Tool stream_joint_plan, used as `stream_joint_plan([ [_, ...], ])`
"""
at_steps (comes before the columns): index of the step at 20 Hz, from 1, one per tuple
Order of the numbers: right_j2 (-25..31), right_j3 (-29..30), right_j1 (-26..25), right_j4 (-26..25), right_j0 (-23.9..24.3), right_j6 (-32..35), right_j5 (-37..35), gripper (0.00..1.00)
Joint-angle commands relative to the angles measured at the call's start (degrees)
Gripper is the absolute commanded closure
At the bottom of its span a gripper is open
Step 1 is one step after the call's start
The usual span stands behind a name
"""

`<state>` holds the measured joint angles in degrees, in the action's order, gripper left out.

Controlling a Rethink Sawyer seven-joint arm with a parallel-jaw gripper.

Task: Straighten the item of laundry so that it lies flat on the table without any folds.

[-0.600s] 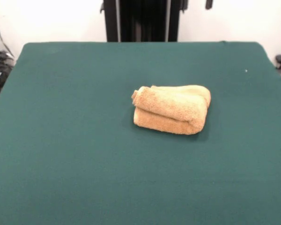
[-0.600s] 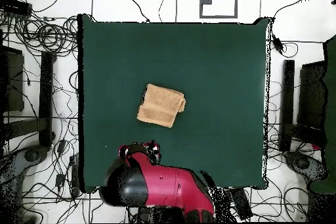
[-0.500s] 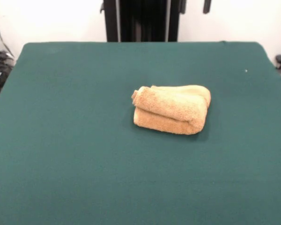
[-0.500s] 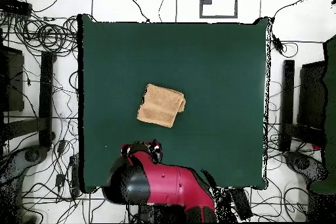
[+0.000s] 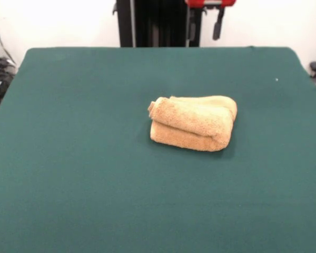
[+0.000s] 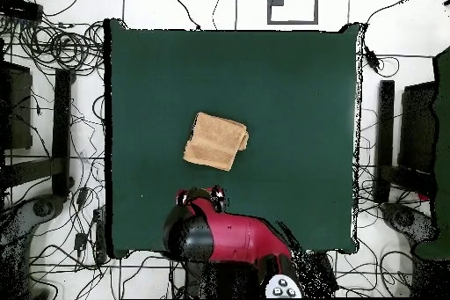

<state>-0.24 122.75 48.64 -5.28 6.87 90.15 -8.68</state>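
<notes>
Front view: one towel (image 5: 193,122) lies a little right of the middle of the table (image 5: 84,174), folded over on itself into a thick bundle of about three layers, with a rolled lip along its upper left edge. Nothing presses on it; it sits as a loose heap, so by my reading the flattening has not begun. At the top edge the pincer (image 5: 205,29) hangs at the right edge of the dark pedestal, two dark fingers (image 5: 217,29) set apart with clear space between them and nothing held (only the tips and a strip of red housing show). It is well apart from the towel, over the table's far side.

Overhead view: the single towel (image 6: 216,141) sits left of the table's (image 6: 299,76) middle, turned slightly askew, its folded edges stacked toward the right side. The one red arm (image 6: 230,239) reaches in from the bottom edge, its head near the towel but not touching it, probably placed to descend on a loose edge.
</notes>
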Motion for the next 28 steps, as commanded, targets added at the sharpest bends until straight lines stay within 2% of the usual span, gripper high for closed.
stream_joint_plan([
  [1, 1.25, -3.44, -4.98, -3.14, 0.14, 7.05, 4.97, 0.00],
  [9, 4.19, -7.22, -3.68, -5.39, 2.77, 4.74, 4.84, 0.00],
  [15, 10.03, -7.55, -0.37, -8.44, 10.13, 1.04, 0.55, 0.00],
  [22, 17.48, -6.65, -0.20, -9.40, 18.42, 3.77, 4.66, 0.00],
  [28, 22.56, -5.93, -1.67, -9.32, 23.44, 6.27, 8.27, 0.00],
])
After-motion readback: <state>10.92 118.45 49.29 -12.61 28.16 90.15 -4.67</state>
